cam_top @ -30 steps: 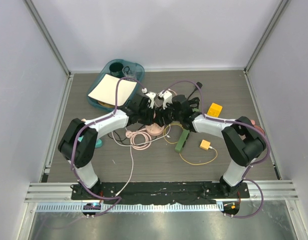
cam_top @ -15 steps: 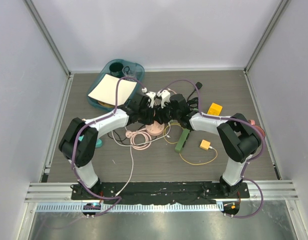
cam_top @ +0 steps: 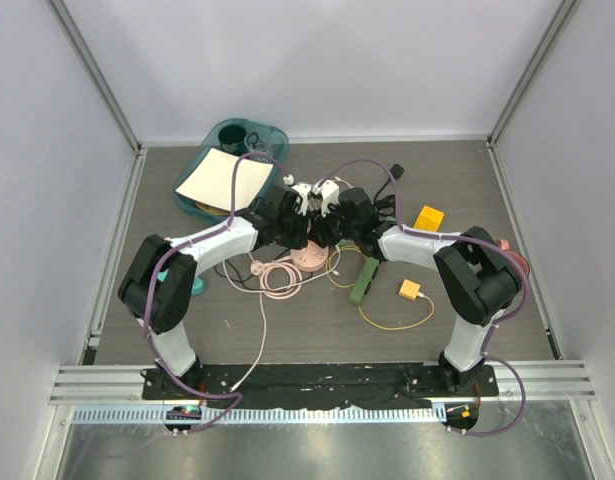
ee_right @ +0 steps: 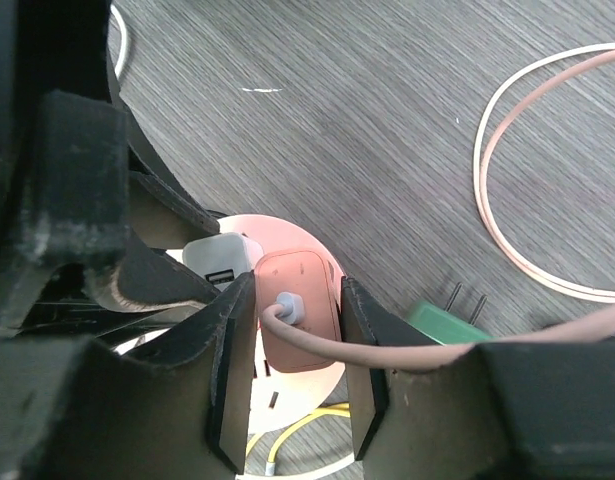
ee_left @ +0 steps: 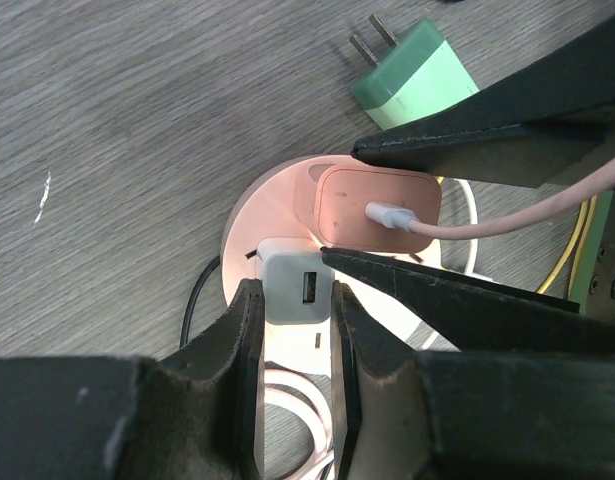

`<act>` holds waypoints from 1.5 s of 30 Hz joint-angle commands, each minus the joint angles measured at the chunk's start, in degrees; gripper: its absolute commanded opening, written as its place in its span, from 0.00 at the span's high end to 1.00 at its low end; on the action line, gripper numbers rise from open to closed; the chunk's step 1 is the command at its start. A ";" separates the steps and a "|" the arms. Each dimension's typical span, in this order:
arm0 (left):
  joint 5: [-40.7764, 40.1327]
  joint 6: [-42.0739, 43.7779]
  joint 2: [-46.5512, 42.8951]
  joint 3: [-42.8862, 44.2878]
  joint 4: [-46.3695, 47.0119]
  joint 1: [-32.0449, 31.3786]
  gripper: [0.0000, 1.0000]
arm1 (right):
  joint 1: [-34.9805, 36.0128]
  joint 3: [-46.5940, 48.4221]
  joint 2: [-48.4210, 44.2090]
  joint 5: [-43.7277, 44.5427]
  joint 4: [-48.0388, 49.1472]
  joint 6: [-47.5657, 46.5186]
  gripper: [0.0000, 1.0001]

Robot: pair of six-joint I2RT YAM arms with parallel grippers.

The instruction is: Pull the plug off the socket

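Observation:
A round pink-and-white socket (cam_top: 309, 256) lies mid-table with two plugs in it. In the right wrist view, my right gripper (ee_right: 295, 290) is open around the pink plug (ee_right: 309, 268), whose pink cable runs off right; the plug sits in the socket (ee_right: 293, 396). In the left wrist view, my left gripper (ee_left: 295, 292) is shut on the white USB charger (ee_left: 297, 285) beside the pink plug (ee_left: 372, 205) on the socket (ee_left: 262, 215). From above, the left gripper (cam_top: 303, 244) and right gripper (cam_top: 325, 243) meet over the socket and hide the plugs.
A loose green plug (ee_left: 417, 75) lies just beyond the socket. A pink cable coil (cam_top: 282, 278), yellow cable (cam_top: 397, 320), green block (cam_top: 364, 280) and two yellow adapters (cam_top: 429, 217) surround it. A teal tray (cam_top: 219, 135) with paper stands back left.
My right gripper has shifted slightly over the socket since the earliest frame. Since half a second ago nothing has visibly moved.

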 commanded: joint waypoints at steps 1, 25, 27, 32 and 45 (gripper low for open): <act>-0.67 2.34 3.75 -0.65 -5.36 -0.42 0.94 | 1.25 0.56 -1.56 4.45 -3.58 -4.76 0.58; -0.40 1.11 8.67 -0.64 -5.01 -0.42 0.94 | 2.57 -3.82 -7.52 -0.55 14.93 0.41 0.99; -0.58 0.85 9.46 -0.65 -5.10 -0.42 0.94 | 2.39 -3.75 -8.49 1.46 16.79 1.82 0.99; -0.93 -0.20 10.43 -1.35 -4.22 -0.42 0.95 | -1.29 -2.43 -8.59 -0.37 18.73 9.11 0.99; -3.04 -0.03 13.68 -0.30 -5.36 -0.42 0.96 | 1.95 0.21 -10.60 2.52 10.74 2.18 0.99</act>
